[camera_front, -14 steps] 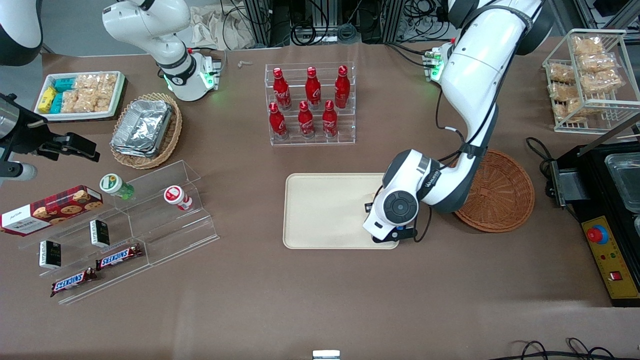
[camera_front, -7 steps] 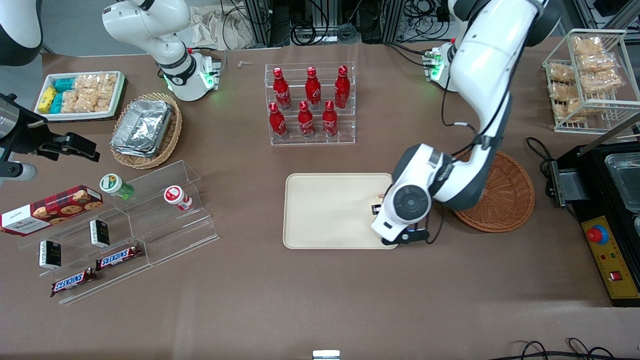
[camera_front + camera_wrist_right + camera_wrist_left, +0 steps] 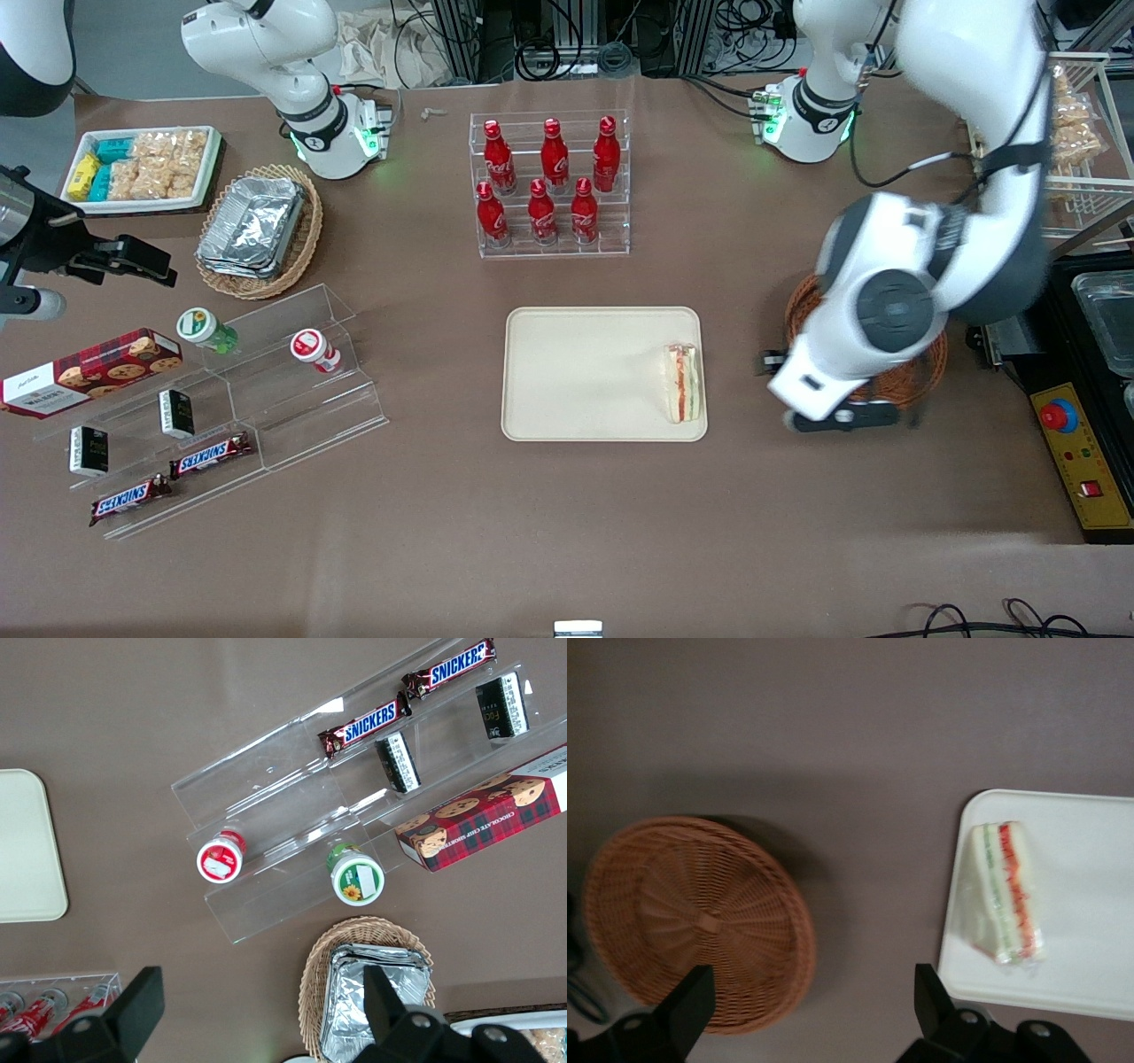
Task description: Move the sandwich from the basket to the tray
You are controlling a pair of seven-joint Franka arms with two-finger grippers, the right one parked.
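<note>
The sandwich lies on the cream tray, close to the tray's edge toward the working arm's end, its red and green filling showing. The reddish-brown wicker basket has nothing in it and is partly covered by the arm in the front view. My gripper hangs open above the bare table between the tray and the basket, holding nothing.
A clear rack of red bottles stands farther from the front camera than the tray. A wire basket of snacks and a black control box with a red button sit at the working arm's end.
The gripper let go of the sandwich on the tray, rose and swung away toward the basket. The sandwich, hidden under the hand before, now lies in plain sight.
</note>
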